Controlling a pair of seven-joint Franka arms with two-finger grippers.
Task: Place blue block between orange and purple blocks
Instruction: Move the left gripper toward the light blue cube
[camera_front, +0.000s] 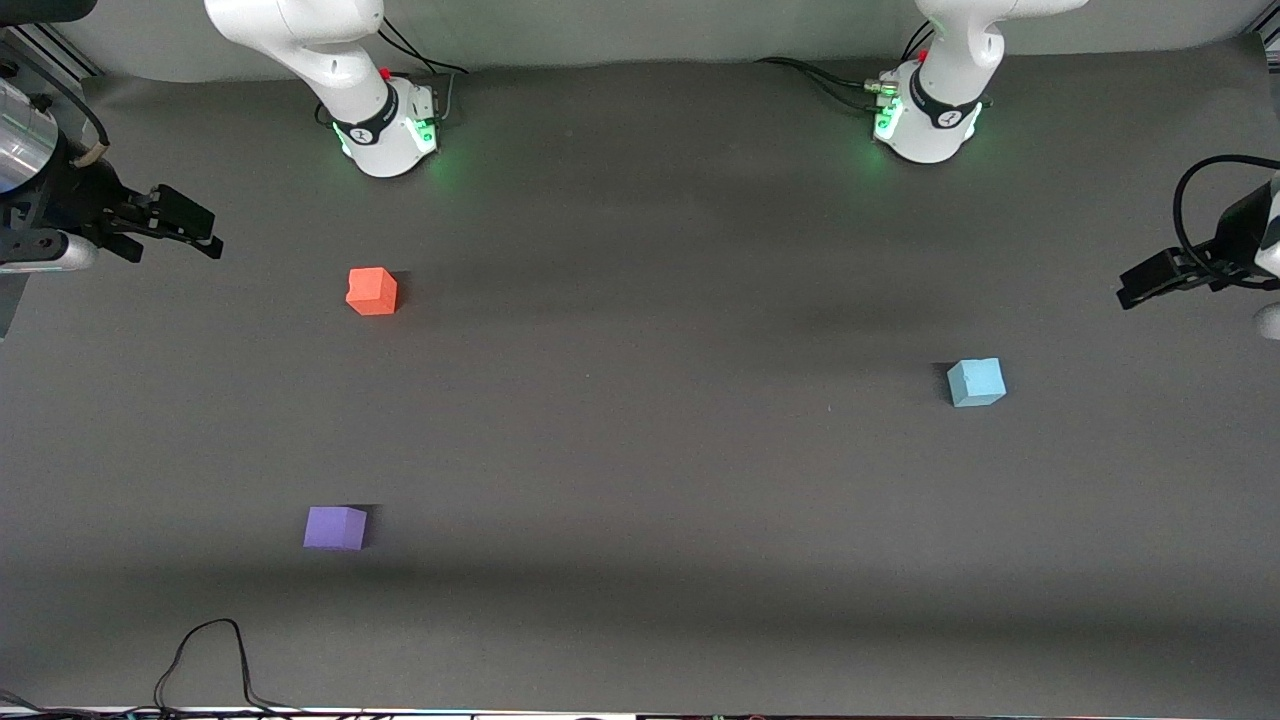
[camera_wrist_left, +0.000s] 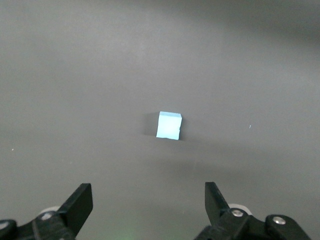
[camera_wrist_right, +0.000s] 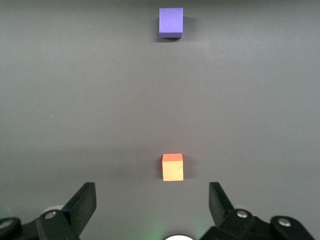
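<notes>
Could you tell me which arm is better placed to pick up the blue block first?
The left arm. Its open tool looks straight at the blue block, which lies toward its end of the table. The right tool, also open, faces the orange block and purple block.

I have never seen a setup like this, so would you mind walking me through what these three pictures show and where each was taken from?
These are two robot arms at a dark table, each ending in a two-finger gripper.

The wide picture comes from a high camera facing the robots; their white bases stand along its top. The left gripper hangs at the left arm's end of the table, the right gripper at the right arm's end. Both are open and hold nothing.

The other two pictures come from cameras on the wrists, so the black fingers at their lower edges belong to those grippers.

Three foam cubes lie on the table, well apart: the blue block toward the left arm's end, and the orange block and purple block toward the right arm's end, the purple one nearer the front camera.
</notes>
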